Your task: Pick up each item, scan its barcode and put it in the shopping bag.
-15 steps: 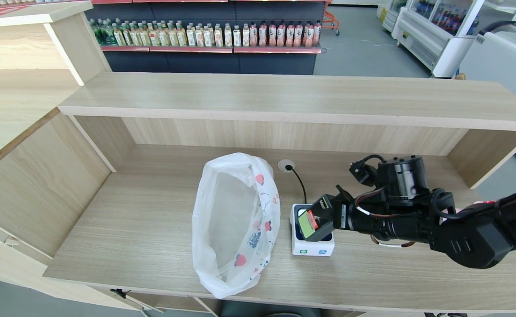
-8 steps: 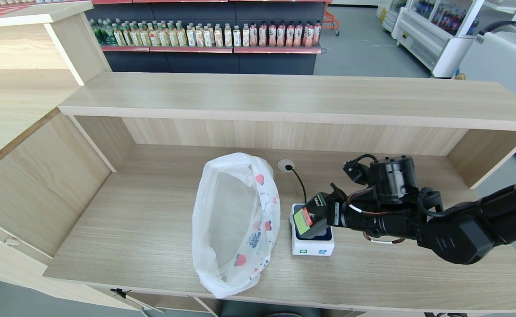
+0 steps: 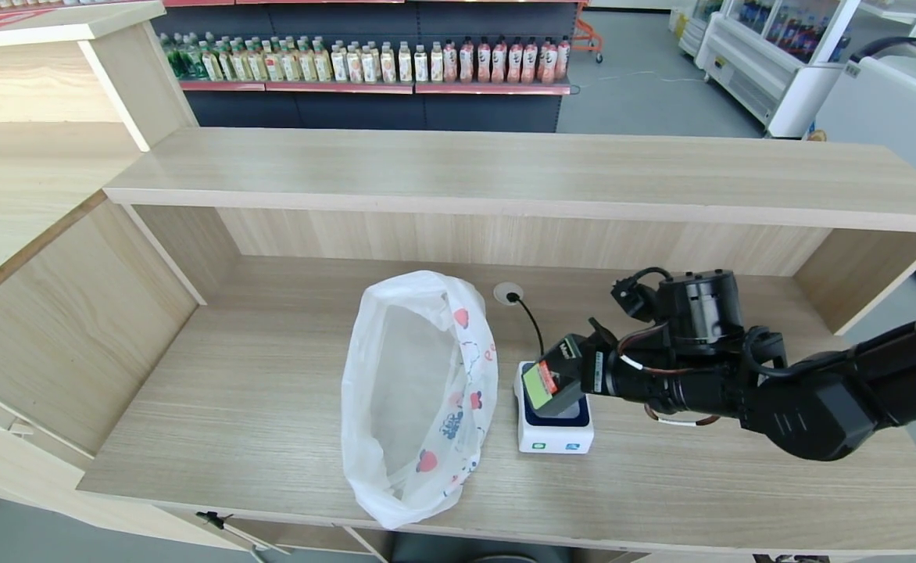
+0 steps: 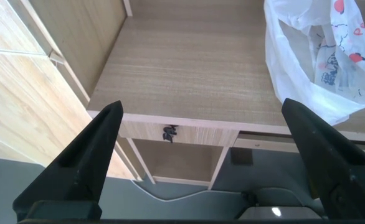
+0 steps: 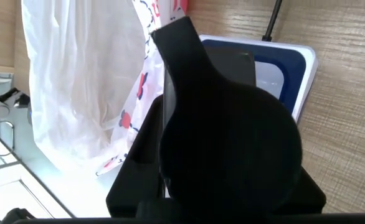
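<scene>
Head view: the right gripper [image 3: 558,381] is reaching in from the robot's right, and its two black fingers are clamping a small packet [image 3: 538,385] between them. The packet is showing a green face with a red strip, and it is tilting toward the bag side. It is hanging just above the barcode scanner [image 3: 556,439], a white box with a dark blue top that is sitting on the wooden counter [image 3: 255,407]. I cannot tell whether the packet is touching the scanner's top. A black cable [image 3: 533,324] is running from the scanner's far side to a round grommet [image 3: 508,294] in the counter.

The shopping bag [image 3: 419,391], white plastic with red and blue printed figures, is lying just beside the scanner on the robot's left, with its mouth gaping open toward the robot. Nothing inside it is showing clearly.

The right wrist view is looking past the dark gripper body at the scanner's blue top, with the bag's printed edge right next to it.

In the left wrist view the left gripper [image 4: 202,106] is hanging high above the counter's front edge, well apart from the scanner. Its fingers are standing wide apart and holding nothing.
</scene>
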Robot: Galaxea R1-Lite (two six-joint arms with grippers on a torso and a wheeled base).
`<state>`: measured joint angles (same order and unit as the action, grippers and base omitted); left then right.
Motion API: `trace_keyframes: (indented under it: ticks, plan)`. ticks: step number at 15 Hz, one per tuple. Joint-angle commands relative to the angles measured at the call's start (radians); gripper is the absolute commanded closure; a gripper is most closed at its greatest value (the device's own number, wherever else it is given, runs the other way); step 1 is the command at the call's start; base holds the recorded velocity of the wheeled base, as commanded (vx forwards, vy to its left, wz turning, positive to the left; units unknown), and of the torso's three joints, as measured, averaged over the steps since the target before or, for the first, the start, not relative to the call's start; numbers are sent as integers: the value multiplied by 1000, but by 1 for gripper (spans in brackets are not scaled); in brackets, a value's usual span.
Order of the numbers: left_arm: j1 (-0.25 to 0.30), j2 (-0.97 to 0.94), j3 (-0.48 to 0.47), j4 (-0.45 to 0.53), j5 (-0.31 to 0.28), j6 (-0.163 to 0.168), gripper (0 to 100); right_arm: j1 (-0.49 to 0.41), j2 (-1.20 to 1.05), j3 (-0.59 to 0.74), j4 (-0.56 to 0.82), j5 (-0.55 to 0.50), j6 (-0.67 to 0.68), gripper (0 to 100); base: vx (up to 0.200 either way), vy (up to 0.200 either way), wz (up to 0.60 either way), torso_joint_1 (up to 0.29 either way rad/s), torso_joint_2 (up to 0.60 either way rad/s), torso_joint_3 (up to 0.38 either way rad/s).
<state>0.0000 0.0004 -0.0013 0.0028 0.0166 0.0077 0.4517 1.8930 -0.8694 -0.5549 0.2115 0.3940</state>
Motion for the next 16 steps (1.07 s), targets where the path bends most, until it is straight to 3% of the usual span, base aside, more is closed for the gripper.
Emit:
trace_keyframes:
  ticks: [1, 4, 6, 14, 16]
  plan:
    - [0, 0, 0, 0, 0, 0, 0, -24, -140, -22, 6, 3, -30, 100, 0, 0, 0, 0, 0, 0]
    - [0, 0, 1, 0, 0, 0, 0, -174, -241, 56, 41, -17, -468, 100, 0, 0, 0, 0, 0, 0]
    - [0, 0, 1, 0, 0, 0, 0, -232, -287, 119, 13, -72, -633, 100, 0, 0, 0, 0, 0, 0]
    - [0, 0, 0, 0, 0, 0, 0, -225, -411, 234, 15, -84, -616, 100, 0, 0, 0, 0, 0, 0]
    - [0, 0, 0, 0, 0, 0, 0, -225, -410, 230, 15, -84, -583, 100, -200, 200, 0, 2, 7, 0]
